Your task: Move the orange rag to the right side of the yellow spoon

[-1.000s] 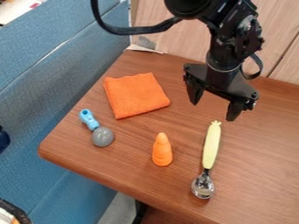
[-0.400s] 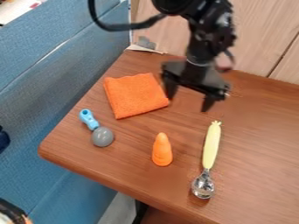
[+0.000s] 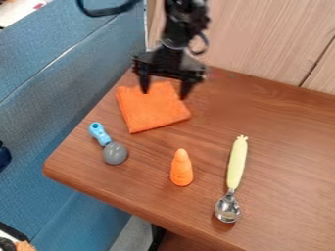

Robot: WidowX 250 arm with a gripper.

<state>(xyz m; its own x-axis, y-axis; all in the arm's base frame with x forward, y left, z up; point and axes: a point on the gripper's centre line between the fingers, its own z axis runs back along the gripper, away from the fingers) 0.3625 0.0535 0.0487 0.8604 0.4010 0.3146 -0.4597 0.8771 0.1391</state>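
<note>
My black gripper (image 3: 164, 94) is open over the back part of the orange rag (image 3: 154, 109), its two fingers spread apart and pointing down. Whether the fingertips touch the cloth, I cannot tell. The rag lies flat as a folded square at the back left of the table, its far edge partly hidden behind the gripper. To the front right lies the yellow spoon (image 3: 237, 164), its pale handle toward the back and its metal bowl toward the front edge.
An orange cone-shaped toy (image 3: 182, 168) lies between the rag and the spoon, nearer the front. A grey ball-ended toy with a blue handle (image 3: 114, 153) rests by the left edge of the wooden table (image 3: 281, 147). A wooden panel (image 3: 268, 39) stands behind.
The gripper has moved left, from behind the spoon to over the rag, and somewhat toward the back. It stayed open. Rag and spoon have not moved.
</note>
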